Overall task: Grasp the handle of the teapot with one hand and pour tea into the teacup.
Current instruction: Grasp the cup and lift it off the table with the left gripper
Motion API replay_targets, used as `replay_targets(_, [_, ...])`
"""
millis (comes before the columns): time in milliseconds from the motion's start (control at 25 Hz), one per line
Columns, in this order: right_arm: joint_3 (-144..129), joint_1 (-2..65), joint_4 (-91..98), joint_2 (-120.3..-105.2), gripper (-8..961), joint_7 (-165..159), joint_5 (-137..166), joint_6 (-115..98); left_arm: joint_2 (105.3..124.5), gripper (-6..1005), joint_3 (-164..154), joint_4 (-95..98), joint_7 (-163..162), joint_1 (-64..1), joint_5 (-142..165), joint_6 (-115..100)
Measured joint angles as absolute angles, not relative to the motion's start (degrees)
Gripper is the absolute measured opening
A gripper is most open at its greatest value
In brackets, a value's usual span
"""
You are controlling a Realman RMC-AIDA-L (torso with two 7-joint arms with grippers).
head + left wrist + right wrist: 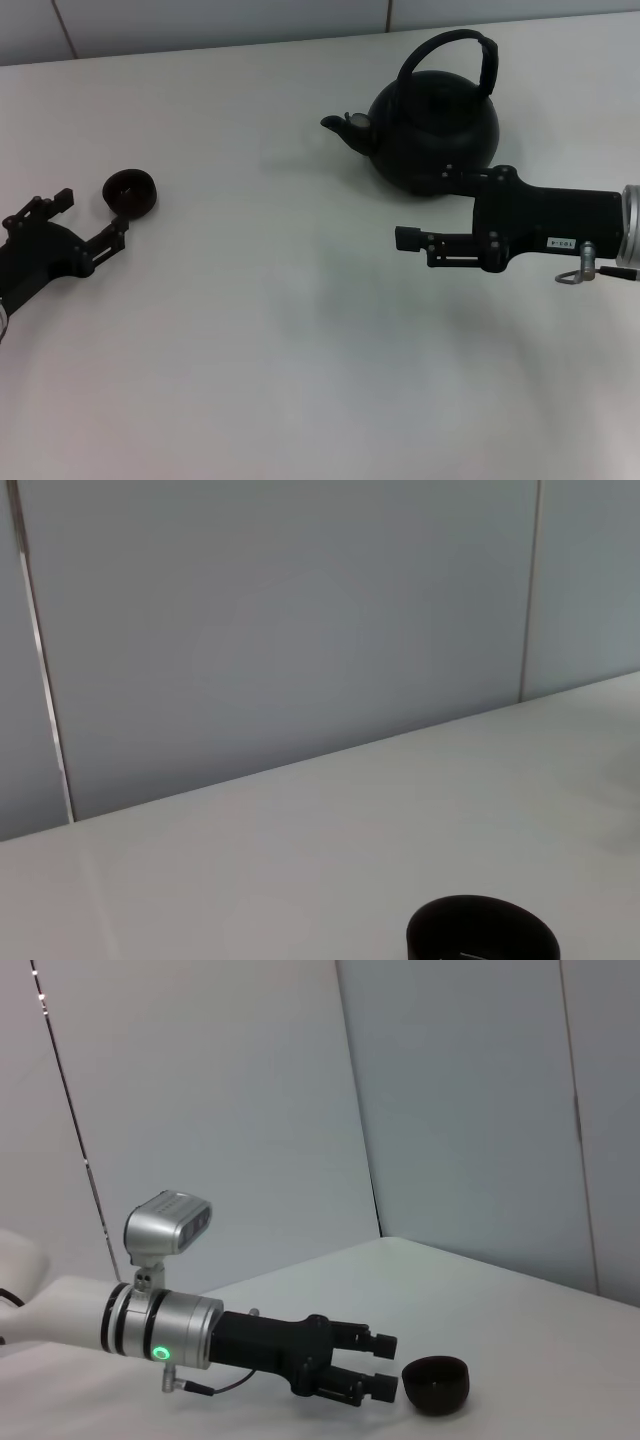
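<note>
The matte-black teapot (435, 125) stands upright at the back right of the white table, spout pointing left. Its arched handle (487, 60) rises over the top. My right gripper (420, 210) is open just in front of the pot, reaching in from the right, at about the handle's height. I cannot tell if its far finger touches the pot. The tiny black teacup (130, 192) sits at the left. My left gripper (92, 215) is open and empty, its fingertips right beside the cup. The cup also shows in the left wrist view (482, 932) and the right wrist view (436, 1383).
The white table (250, 350) stretches between cup and teapot. A pale panelled wall (200, 25) runs along the table's back edge. The right wrist view shows the left arm (160, 1325) lying low over the table.
</note>
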State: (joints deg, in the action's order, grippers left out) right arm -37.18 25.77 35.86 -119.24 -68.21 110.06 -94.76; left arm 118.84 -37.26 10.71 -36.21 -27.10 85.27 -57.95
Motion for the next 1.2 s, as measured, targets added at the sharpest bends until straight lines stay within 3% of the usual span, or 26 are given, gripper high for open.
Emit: replay_targets(1200, [-36.71,26.45,36.25,-119.27,751,-68.82,110.13,-94.66,119.09,782,-41.25,10.38,-36.21,-31.64,84.89,-52.97])
